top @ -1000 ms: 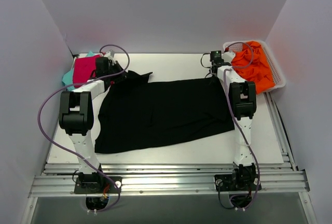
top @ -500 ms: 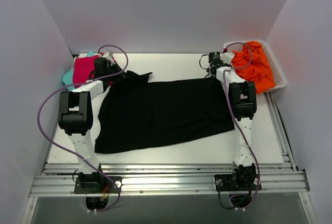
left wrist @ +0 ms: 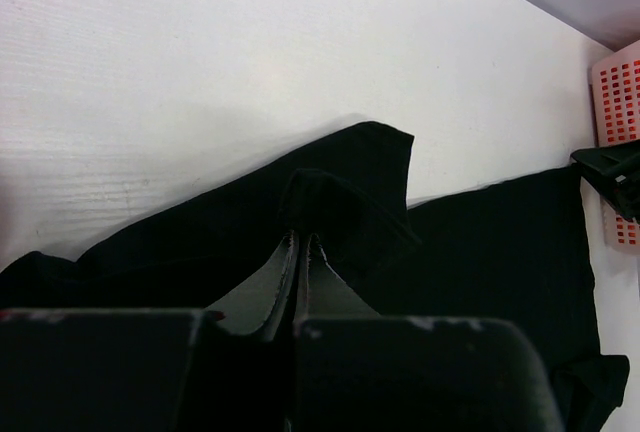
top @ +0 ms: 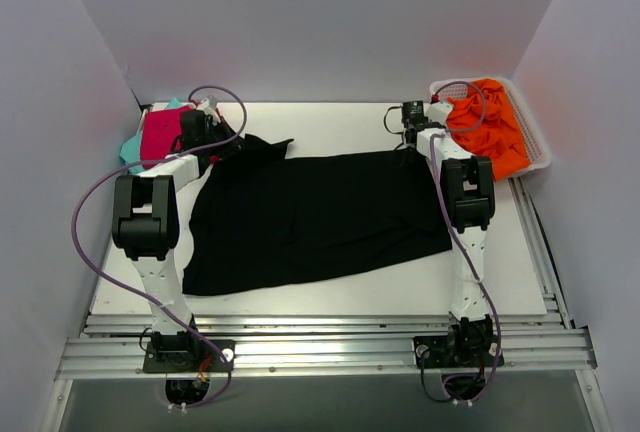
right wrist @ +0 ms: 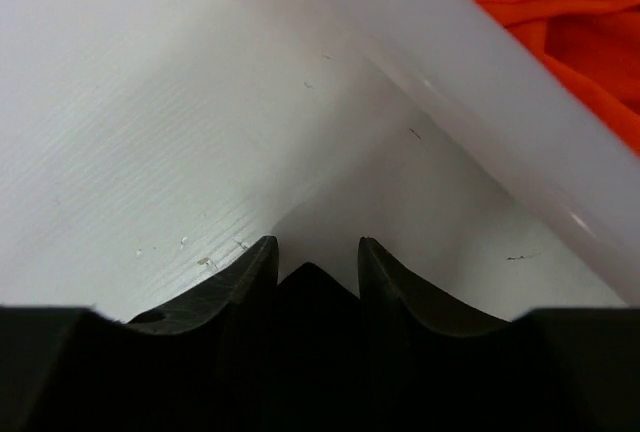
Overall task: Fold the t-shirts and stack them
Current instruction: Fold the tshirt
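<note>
Black t-shirt [top: 320, 217] lying flat across the middle of the table [top: 340, 122], held only at its far-left sleeve. Left gripper [left wrist: 302, 237] at the far-left sleeve: fingers closed tight on a small raised peak of black cloth. Right gripper [right wrist: 316, 244] at the far-right corner: fingers [right wrist: 255, 272] a narrow gap apart, open around the same cloth, not yet clamped on it (only this dark peak of the shirt shows in the right wrist view). Magenta t-shirt [top: 160, 134] at the far-left edge, just beside the left gripper; teal t-shirt [top: 130, 150] under it, mostly covered. Any mark on the black cloth is too small to make out. Counted: three t-shirts, two grippers, one white basket [top: 540, 157] at the far right holding orange cloth [top: 490, 132], whose pieces cannot be counted.
</note>
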### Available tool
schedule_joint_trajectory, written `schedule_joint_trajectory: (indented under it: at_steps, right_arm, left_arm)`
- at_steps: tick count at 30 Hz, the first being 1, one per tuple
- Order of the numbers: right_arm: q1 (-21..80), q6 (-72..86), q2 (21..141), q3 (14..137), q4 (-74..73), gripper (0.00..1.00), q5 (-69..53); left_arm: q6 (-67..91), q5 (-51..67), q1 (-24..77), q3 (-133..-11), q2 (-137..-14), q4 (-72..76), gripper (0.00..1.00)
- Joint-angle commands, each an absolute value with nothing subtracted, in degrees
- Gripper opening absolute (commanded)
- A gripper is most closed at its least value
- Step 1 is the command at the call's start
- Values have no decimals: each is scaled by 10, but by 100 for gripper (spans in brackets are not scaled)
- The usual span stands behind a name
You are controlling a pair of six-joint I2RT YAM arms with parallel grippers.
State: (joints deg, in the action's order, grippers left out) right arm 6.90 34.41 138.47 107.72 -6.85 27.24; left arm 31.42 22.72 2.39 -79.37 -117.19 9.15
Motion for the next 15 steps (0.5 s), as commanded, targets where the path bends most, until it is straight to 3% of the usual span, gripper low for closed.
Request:
schedule_joint_trajectory:
  at_steps: [1, 15]
  right_arm:
    - [77, 350, 1403, 1051, -168, 33, 251]
    - [116, 354, 1429, 1090, -205, 28, 257]
  left_arm:
    - [321, 248, 16, -795, -1180, 130, 2]
    - [323, 247, 4, -785, -1175, 136, 2]
